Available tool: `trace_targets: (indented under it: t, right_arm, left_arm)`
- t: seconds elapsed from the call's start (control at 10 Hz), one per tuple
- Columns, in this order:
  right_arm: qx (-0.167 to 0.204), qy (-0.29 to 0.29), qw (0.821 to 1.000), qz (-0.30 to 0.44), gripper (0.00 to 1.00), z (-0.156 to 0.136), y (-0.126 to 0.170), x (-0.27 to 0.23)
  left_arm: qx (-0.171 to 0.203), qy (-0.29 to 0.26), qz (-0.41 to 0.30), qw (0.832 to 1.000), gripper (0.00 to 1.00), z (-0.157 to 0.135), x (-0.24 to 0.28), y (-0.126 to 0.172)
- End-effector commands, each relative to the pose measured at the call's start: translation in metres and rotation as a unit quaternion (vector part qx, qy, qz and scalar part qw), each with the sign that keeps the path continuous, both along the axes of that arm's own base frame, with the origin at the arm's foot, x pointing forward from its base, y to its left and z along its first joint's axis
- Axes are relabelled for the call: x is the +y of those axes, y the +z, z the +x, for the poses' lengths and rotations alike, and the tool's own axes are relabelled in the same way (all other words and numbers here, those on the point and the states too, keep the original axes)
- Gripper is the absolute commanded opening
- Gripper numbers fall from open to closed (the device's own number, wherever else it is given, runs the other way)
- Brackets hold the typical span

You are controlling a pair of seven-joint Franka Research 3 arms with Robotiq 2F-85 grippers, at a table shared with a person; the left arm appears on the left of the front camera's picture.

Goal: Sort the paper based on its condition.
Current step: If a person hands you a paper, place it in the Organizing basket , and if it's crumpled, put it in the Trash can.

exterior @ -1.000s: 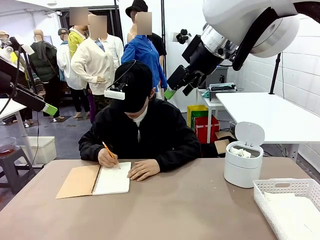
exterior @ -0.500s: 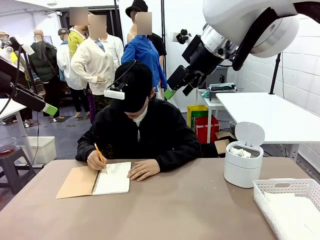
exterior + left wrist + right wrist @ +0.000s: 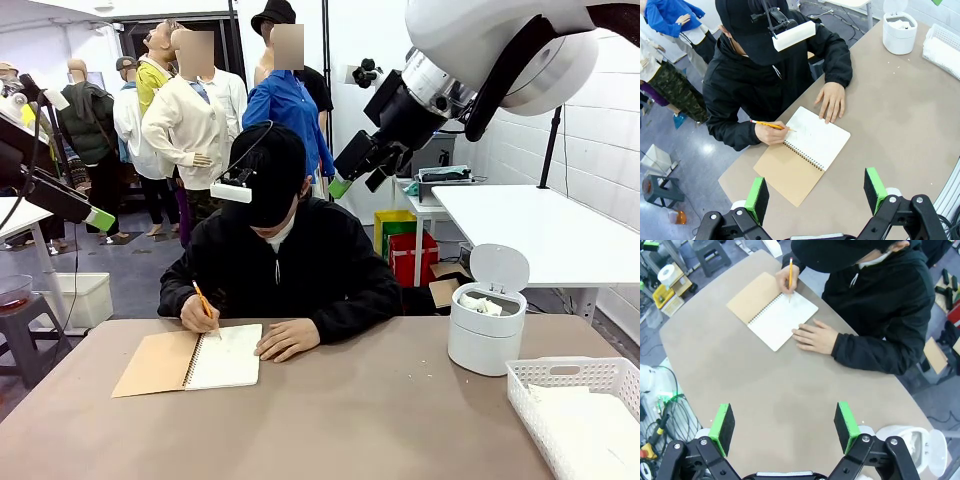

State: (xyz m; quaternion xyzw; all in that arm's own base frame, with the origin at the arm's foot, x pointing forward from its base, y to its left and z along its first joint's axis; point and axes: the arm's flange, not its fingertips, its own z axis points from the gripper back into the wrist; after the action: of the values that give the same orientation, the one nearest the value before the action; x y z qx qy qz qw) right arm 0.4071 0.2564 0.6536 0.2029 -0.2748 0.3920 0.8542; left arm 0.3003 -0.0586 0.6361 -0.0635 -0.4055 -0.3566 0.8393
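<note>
Since just before: pencil hand [image 3: 197,315] a little further right on the notebook [image 3: 228,358], page marks too small to read. Both wide open, holding nothing: left gripper [image 3: 815,179] and right gripper [image 3: 783,409]. In the white bin [image 3: 483,347], crumpled paper [image 3: 483,304]; in the basket [image 3: 570,368], flat paper [image 3: 585,425].

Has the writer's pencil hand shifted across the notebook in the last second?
Yes. The pencil hand has slid slightly right, away from the spiral binding of the notebook, which stayed put.
</note>
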Motion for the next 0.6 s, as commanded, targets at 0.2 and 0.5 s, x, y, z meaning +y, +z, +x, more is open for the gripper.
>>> trace_targets:
  t: [0.2, 0.5]
  right_arm:
    - [0.002, -0.004, 1.000, 0.001, 1.00, 0.0001, 0.0003, -0.0008]
    - [0.002, -0.004, 1.000, 0.001, 1.00, 0.0001, 0.0003, -0.0008]
  left_arm:
    - [0.000, 0.003, 0.002, 1.000, 1.00, -0.0001, 0.0002, -0.0002]
    - [0.000, 0.003, 0.002, 1.000, 1.00, -0.0001, 0.0002, -0.0002]
